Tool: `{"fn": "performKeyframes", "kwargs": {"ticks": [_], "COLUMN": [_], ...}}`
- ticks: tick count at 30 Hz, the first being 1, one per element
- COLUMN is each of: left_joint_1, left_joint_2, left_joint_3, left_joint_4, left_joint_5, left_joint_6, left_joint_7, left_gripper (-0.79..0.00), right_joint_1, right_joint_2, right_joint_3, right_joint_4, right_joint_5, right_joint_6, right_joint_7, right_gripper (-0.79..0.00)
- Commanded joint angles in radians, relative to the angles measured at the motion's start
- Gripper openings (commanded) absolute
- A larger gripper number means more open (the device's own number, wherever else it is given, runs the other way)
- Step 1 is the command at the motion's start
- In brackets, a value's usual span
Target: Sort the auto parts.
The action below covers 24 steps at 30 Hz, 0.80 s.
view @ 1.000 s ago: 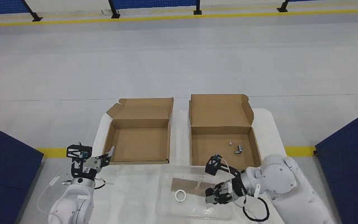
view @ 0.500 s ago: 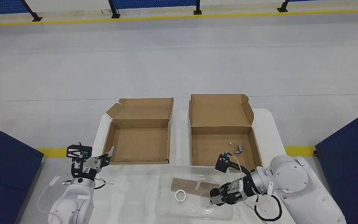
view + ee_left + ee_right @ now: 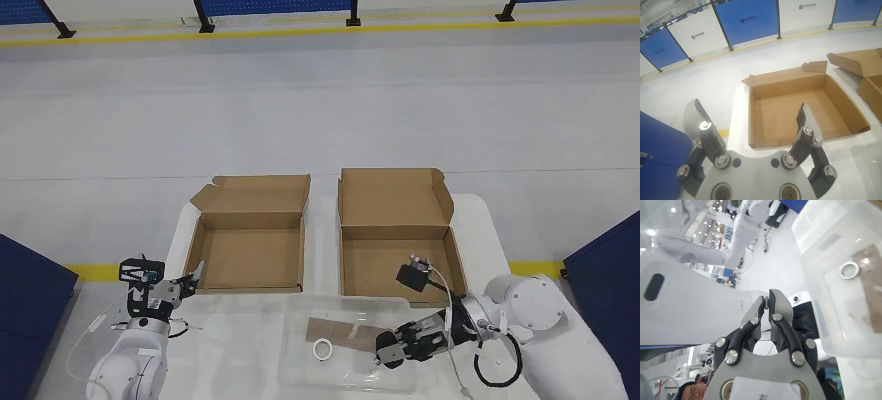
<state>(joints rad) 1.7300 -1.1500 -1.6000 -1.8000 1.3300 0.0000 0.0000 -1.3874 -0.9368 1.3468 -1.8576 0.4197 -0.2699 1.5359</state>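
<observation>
A small metal screw (image 3: 766,304) is pinched between the fingertips of my right gripper (image 3: 766,298), which is shut on it. In the top view that gripper (image 3: 386,353) hangs over the front right part of the clear plastic tray (image 3: 295,372). In the tray lie a white ring (image 3: 322,349) and a brown card sheet (image 3: 338,329); the right wrist view shows the ring (image 3: 849,270) too. The right cardboard box (image 3: 352,262) holds two small metal parts (image 3: 425,266). The left cardboard box (image 3: 250,258) is bare inside. My left gripper (image 3: 190,276) stays open at the table's left front corner, facing that box (image 3: 800,109).
Both boxes have their lids folded back towards the far table edge. A strip of bare table (image 3: 320,250) runs between them. A blue panel (image 3: 30,290) stands off the left side, another (image 3: 610,270) off the right.
The right arm has swung out to the right and its wrist has turned, while the gripper stays over the tray's front right part. The left arm has not moved.
</observation>
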Motion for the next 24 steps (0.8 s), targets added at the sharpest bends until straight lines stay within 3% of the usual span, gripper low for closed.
{"fn": "performKeyframes", "kwargs": {"ticks": [1,11,21,24], "left_joint_1": [0.0,0.0,0.0,0.0], "left_joint_2": [0.0,0.0,0.0,0.0], "left_joint_3": [0.0,0.0,0.0,0.0], "left_joint_4": [0.0,0.0,0.0,0.0], "left_joint_5": [0.0,0.0,0.0,0.0], "left_joint_6": [0.0,0.0,0.0,0.0], "left_joint_7": [0.0,0.0,0.0,0.0], "left_gripper": [0.0,0.0,0.0,0.0], "right_joint_1": [0.023,0.145,0.145,0.141], "right_joint_2": [0.021,0.11,0.11,0.105], "right_joint_3": [-0.028,-0.176,-0.176,-0.164], "right_joint_4": [0.012,0.05,0.05,0.015], "right_joint_5": [0.109,0.447,0.447,0.533], "right_joint_6": [0.009,0.011,0.011,0.027], "right_joint_7": [0.0,0.0,0.0,-0.012], "right_gripper": [-0.785,-0.785,-0.785,-0.785]}}
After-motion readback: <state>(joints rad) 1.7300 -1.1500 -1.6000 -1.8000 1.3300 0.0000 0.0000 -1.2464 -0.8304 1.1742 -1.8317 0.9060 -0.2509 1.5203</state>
